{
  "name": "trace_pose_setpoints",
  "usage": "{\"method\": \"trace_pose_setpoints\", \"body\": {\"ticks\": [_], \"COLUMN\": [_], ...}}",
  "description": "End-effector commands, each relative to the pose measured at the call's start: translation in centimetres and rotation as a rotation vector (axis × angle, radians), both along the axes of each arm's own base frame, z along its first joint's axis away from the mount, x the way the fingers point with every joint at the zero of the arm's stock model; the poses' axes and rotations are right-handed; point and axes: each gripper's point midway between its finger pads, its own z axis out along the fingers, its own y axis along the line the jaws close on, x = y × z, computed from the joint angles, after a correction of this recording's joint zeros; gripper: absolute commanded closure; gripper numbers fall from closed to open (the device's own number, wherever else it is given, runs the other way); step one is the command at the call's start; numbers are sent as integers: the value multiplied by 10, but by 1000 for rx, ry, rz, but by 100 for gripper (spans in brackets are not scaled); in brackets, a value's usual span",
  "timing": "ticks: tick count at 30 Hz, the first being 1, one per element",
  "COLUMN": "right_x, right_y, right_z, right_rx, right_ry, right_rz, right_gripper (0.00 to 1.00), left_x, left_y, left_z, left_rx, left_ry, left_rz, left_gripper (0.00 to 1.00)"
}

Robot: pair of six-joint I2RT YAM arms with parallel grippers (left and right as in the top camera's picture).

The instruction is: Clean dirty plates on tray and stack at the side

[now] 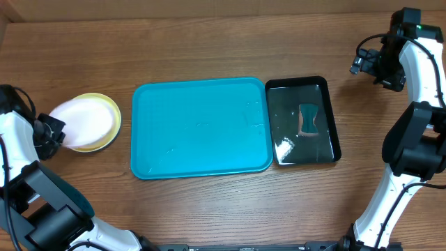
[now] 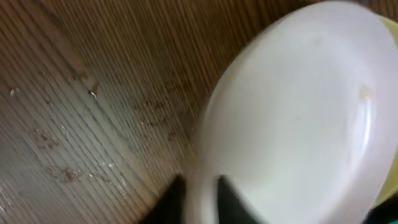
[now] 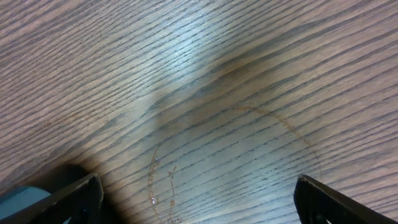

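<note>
A white plate (image 1: 83,117) hangs tilted over a yellow-green plate (image 1: 113,131) on the bare table, left of the tray (image 1: 202,125), which holds nothing. My left gripper (image 1: 57,131) is at the white plate's left edge. In the left wrist view its two dark fingers (image 2: 233,204) straddle the rim of the white plate (image 2: 298,112); blur hides whether they press on it. A sliver of the yellow-green plate (image 2: 392,37) shows behind it. My right gripper (image 1: 367,64) hovers at the far right, open (image 3: 199,199) over bare wood with nothing between its fingers (image 3: 74,198).
A glossy black tray (image 1: 282,94) sits against the turquoise tray's right side, with a teal sponge-like piece (image 1: 309,120) in it. Small reddish smears (image 2: 65,174) mark the wood near the plates. The right arm's base stands at the table's lower right.
</note>
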Motion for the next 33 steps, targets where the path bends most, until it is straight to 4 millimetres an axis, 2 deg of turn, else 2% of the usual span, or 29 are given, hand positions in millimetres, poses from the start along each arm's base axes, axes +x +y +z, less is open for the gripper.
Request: {"method": "trace_pose_setpoints", "body": {"ticks": [1,2,5,11,20,27,33], "right_x": [5,5,5,5,5,5,5], "right_y": [-2,-2,-2,-2,-2,-2,-2], "right_z": [23,23,23,23,23,23,23], "right_rx": [-7,-8,-8,-7,-8,-7,-8], "right_ry": [-55,-55,-55,-55,-55,-55,-55], "right_rz": [-5,-5,-5,-5,-5,-5,-5], "right_gripper": [0,0,0,0,0,0,0], "left_x": [6,10,25,59,86,96,99], "left_y": [-8,-11,-26,-66,-120,-159,-172], "left_z": [0,1,3,18,20,19,19], "left_rx": [-27,-42,-110,-234,-252,-266,-271], "left_ry": [-28,-45,-123,-321,-328,-312,-308], "left_rz": [-39,-65,-169,-419,-597,-694,-726], "left_gripper": [21,10,5,6,0,0,0]}}
